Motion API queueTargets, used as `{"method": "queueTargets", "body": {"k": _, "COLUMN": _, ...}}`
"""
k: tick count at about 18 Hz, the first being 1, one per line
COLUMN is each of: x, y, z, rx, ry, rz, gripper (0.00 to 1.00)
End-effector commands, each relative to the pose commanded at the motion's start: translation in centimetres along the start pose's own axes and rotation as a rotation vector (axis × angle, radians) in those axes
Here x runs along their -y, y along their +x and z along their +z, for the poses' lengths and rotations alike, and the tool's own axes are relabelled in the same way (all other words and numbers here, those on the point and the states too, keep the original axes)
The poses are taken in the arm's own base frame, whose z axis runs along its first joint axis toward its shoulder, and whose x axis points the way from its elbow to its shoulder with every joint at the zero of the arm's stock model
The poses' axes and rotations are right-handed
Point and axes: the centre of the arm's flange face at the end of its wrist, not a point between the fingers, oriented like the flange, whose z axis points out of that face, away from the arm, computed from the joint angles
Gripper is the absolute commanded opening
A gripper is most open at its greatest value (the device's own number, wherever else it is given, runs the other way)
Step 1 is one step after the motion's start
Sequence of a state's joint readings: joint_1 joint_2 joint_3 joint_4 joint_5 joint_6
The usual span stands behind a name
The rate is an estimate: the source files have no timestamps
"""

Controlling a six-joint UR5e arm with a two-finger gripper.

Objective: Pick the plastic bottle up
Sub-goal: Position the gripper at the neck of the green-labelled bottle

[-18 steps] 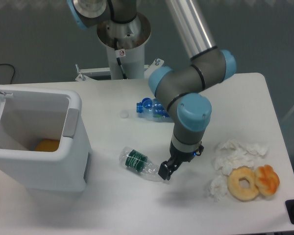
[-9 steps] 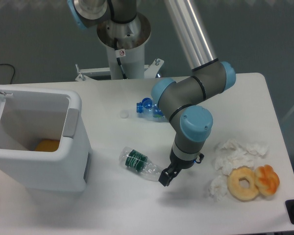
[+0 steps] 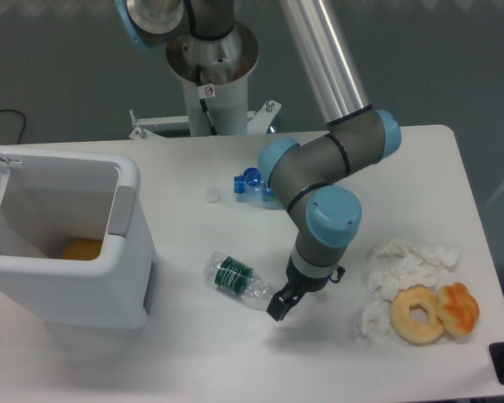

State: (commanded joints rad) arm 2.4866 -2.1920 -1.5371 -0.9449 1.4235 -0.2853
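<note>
The plastic bottle (image 3: 238,280) lies on its side on the white table (image 3: 235,353), clear with a dark green label band, its right end pointing at my gripper. My gripper (image 3: 277,306) hangs low over the table right at that right end, touching or nearly touching it. Its dark fingers are seen end-on, so their opening does not show. No part of the bottle is visibly between them.
A white open bin (image 3: 63,243) with something orange inside stands at the left. A blue-tinted bottle (image 3: 256,186) lies behind my arm, a small white cap (image 3: 212,196) beside it. Crumpled tissues (image 3: 399,269) and two doughnuts (image 3: 433,312) sit at the right.
My gripper has shifted slightly down and left, closer to the bottle's right end. The bottle has not moved.
</note>
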Motion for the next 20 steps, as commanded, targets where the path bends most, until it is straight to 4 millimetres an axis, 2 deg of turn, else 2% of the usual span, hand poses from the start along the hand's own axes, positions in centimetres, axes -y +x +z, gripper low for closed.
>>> {"method": "queueTargets", "body": {"k": 4, "x": -0.04, "y": 0.05, "z": 0.34, "rx": 0.0, "ry": -0.002, "rz": 0.003, "gripper": 0.92}}
{"method": "queueTargets", "body": {"k": 10, "x": -0.36, "y": 0.43, "z": 0.73, "rx": 0.002, "ry": -0.007, "rz": 0.01, "gripper": 0.7}}
{"method": "queueTargets", "body": {"k": 20, "x": -0.59, "y": 0.96, "z": 0.57, "rx": -0.013, "ry": -0.003, "rz": 0.02, "gripper": 0.59}}
